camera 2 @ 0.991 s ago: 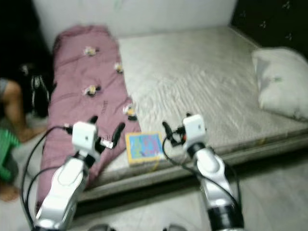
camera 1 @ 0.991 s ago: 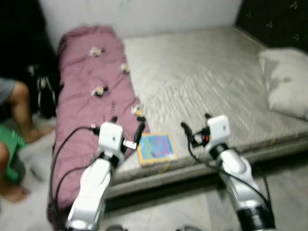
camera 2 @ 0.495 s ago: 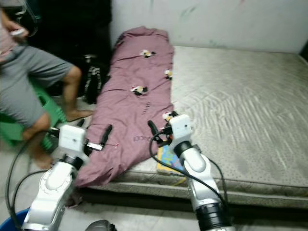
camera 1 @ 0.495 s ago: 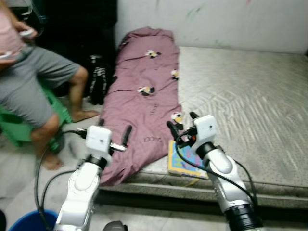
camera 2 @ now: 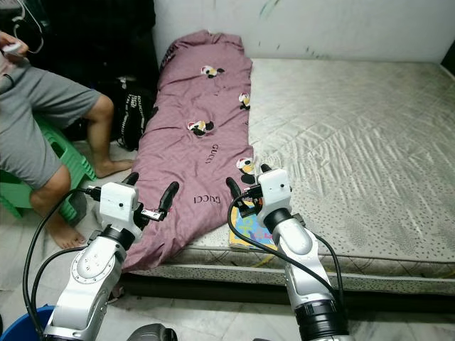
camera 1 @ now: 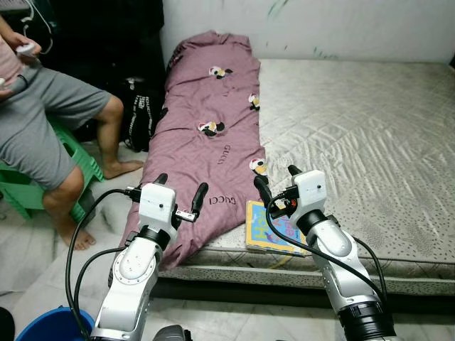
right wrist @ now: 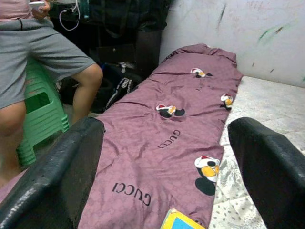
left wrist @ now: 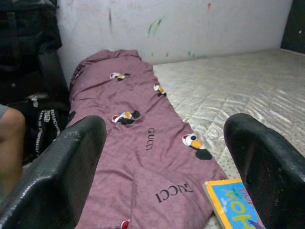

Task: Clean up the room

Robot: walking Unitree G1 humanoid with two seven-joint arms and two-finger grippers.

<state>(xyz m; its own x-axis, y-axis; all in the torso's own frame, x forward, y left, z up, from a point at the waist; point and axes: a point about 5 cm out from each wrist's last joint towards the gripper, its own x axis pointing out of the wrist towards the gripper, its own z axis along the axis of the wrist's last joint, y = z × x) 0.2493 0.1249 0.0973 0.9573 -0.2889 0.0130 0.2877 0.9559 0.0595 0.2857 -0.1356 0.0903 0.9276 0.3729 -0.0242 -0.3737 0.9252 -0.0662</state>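
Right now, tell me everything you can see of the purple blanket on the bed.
The purple blanket is a long, padded-looking cover of smooth mauve cloth, printed with small cartoon figures and dark lettering. It lies lengthwise along the left side of the mattress, its far end bunched near the wall and its near end draping over the mattress edge toward the floor. A colourful book lies right beside its near corner. The left claw hovers open above its lower end, not touching.
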